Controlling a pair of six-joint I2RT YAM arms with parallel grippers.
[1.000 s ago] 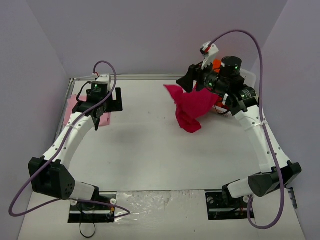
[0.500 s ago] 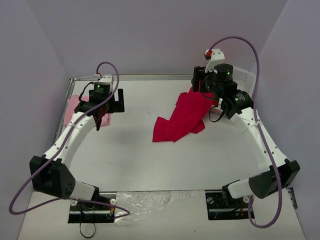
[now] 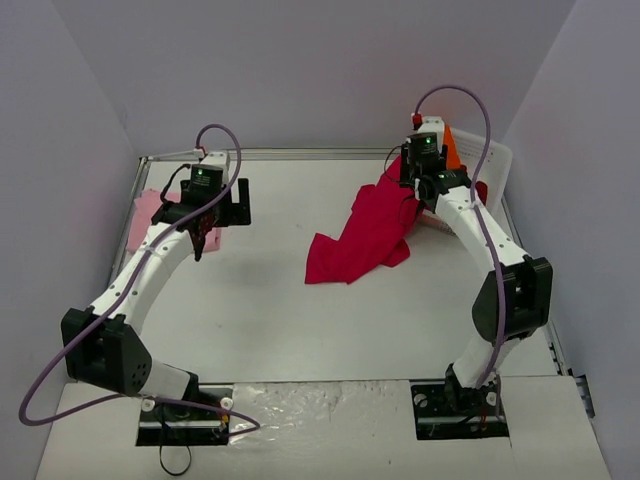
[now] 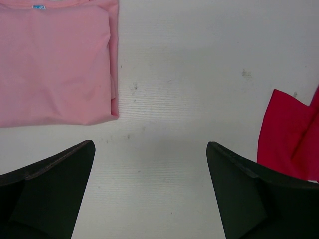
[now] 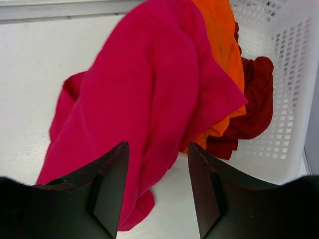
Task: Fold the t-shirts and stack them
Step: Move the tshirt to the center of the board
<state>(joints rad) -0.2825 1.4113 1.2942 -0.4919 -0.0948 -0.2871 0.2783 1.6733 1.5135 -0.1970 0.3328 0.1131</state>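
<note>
Worktop [image 3: 270,300], white, spreads beneath both my arms. On it the crimson-magenta t-shirt [image 3: 365,235], the biggest piece, lies crumpled right of centre, its far end running up to the white mesh basket [image 5: 289,99] at the far right corner. The pale pink t-shirt [image 4: 55,64] lies folded flat near the far left edge. In the basket the orange t-shirt [image 5: 222,45] sits partly under crimson cloth, with the dark red t-shirt [image 5: 254,99] bunched against it. My right jaws hang parted above the crimson cloth, gripping nothing. My left jaws stand spread wide over bare worktop between pink and crimson, empty.
</note>
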